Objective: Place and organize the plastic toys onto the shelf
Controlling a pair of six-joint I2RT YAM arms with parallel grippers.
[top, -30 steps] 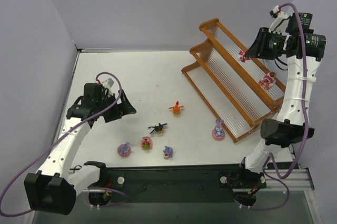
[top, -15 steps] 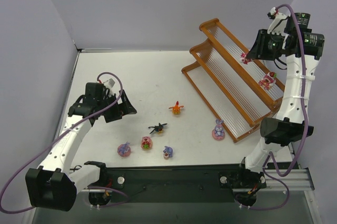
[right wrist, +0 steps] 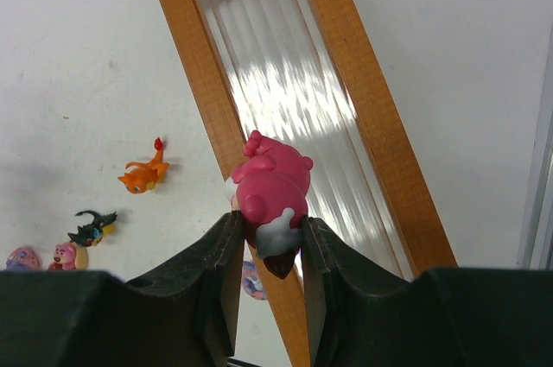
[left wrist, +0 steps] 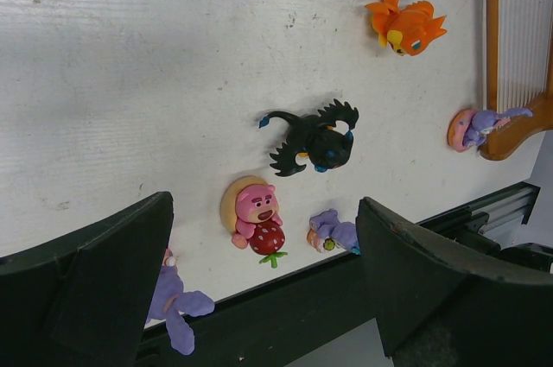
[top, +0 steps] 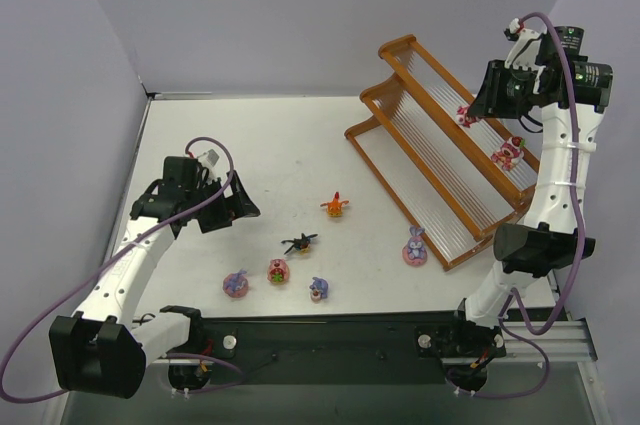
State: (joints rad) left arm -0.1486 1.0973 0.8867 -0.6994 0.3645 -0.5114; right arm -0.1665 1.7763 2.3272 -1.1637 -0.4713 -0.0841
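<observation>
Shelf (top: 440, 160): far right corner of table (top: 230, 135), set slantwise, steps climbing toward the far right.
Bunny (top: 415, 246): on table, just beside the lowest step's near end.
Lizard (top: 335, 206): mid-table, left of shelf.
Winged toy (top: 299, 243): nearer than lizard, a little left.
Row along near edge, left to right: left-end toy (top: 236, 284), bear (top: 278, 270), right-end toy (top: 319, 289). Bear sits just nearer than winged toy.
Shelf bear (top: 508, 152): on an upper step, toward its near end.
Held bear (right wrist: 270, 181): in right gripper (right wrist: 268, 242), over a step's rim, farther along than shelf bear.
</observation>
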